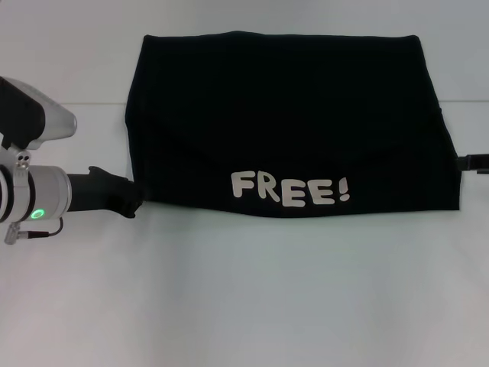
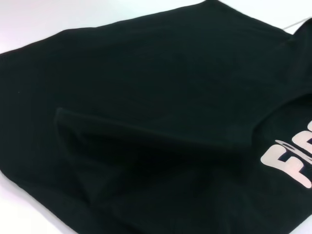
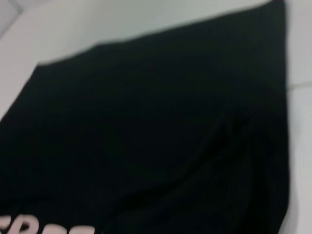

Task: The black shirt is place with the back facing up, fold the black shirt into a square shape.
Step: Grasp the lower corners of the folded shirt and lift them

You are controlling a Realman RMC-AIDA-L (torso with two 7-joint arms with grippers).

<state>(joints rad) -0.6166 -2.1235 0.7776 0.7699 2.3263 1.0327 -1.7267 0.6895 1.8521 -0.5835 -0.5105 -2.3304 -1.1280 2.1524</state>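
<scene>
The black shirt lies folded into a wide rectangle on the white table. White "FREE!" lettering faces up near its front edge. My left gripper is at the shirt's front left corner, touching its edge. My right gripper shows only as a small black piece at the shirt's right edge. The left wrist view is filled by the shirt, with a folded layer edge across it and part of the lettering. The right wrist view shows the shirt from close by.
Bare white table lies in front of the shirt and to its left. The shirt's far edge lies flat beyond the table's seam line. My left arm's silver wrist lies over the table at the left edge.
</scene>
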